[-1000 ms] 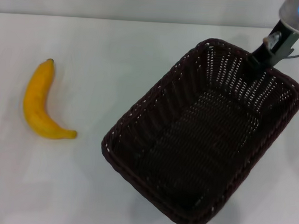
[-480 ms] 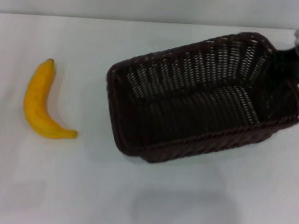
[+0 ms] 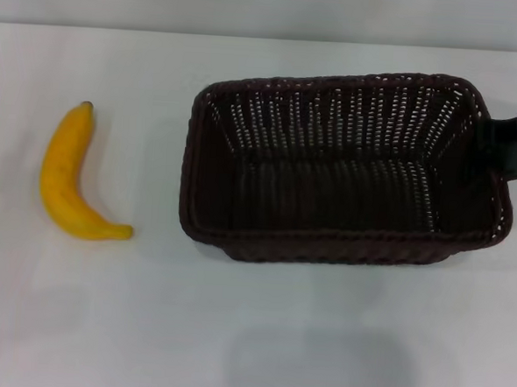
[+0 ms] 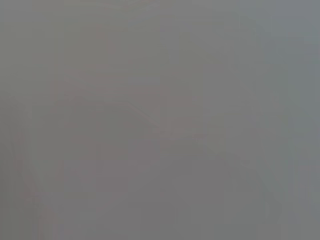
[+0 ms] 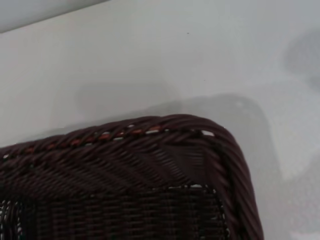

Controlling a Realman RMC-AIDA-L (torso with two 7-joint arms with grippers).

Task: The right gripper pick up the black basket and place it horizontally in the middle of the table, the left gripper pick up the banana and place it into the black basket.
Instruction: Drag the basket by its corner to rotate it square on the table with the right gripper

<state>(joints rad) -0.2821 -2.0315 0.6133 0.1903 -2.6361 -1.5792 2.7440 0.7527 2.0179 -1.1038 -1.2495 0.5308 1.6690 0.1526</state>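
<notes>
The black basket (image 3: 333, 119) lies lengthwise across the head view, right of the middle, and casts a faint shadow (image 3: 318, 368) on the white table (image 3: 127, 326) nearer me, and it rests on the surface. My right gripper (image 3: 512, 149) shows as a dark piece at the basket's right end and holds its rim. The right wrist view shows one corner of the braided rim (image 5: 165, 130) over the table. The banana (image 3: 66, 182) lies on the table at the left, stem tip pointing away, apart from the basket. My left gripper is out of view; its wrist view shows only plain grey.
The table's far edge (image 3: 250, 37) runs along the top of the head view. Bare tabletop lies between the banana and the basket and in front of both.
The basket has swung from a diagonal, tilted pose to lie lengthwise and nearly level, shifting farther away. The right gripper has moved down to the right edge. The banana has not moved.
</notes>
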